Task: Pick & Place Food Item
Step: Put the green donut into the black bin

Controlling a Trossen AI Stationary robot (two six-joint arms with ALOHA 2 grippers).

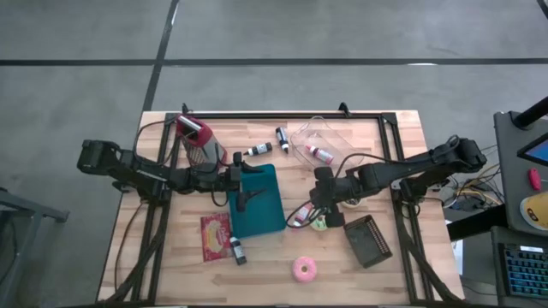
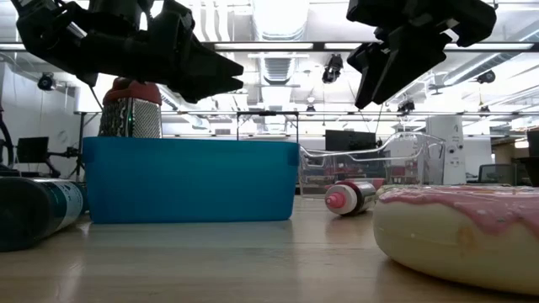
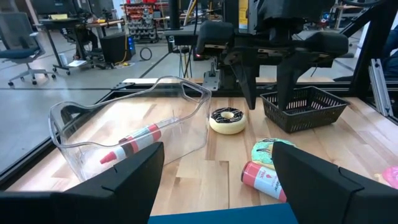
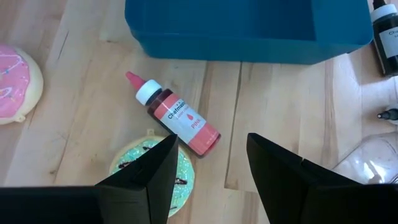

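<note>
A pale wooden bench [image 1: 402, 145] is standing on a grey concrete floor crossed by dark lines, and both dark arms are reaching in from its sides toward the middle. Beyond it, the low view is showing a bright workshop with ceiling lights, monitors and racks, and the left wrist view is taking in office chairs and desks farther off.

The left tool [image 1: 249, 181] is hanging over the teal bin [image 1: 267, 218], its fingers [image 3: 134, 171] spread wide with nothing between them. The right tool [image 1: 320, 198] is hovering well above the bench near the bin's right side, its fingers [image 4: 152, 171] standing partly apart and holding nothing.

Right under the right tool, a green-iced doughnut [image 4: 149, 165] is lying flat on the wood, with a pink colouring bottle [image 4: 177, 119] just beside it. A pink-iced doughnut [image 1: 305, 269] is resting near the front edge, well apart from the bin. A chocolate-topped doughnut [image 3: 227, 120] is sitting between a clear plastic tub [image 1: 318, 137] and a dark mesh basket [image 1: 369, 239]. A red-topped grater [image 1: 197, 141] is standing behind the bin, and a red packet [image 1: 215, 236] is lying to the bin's left.
</note>
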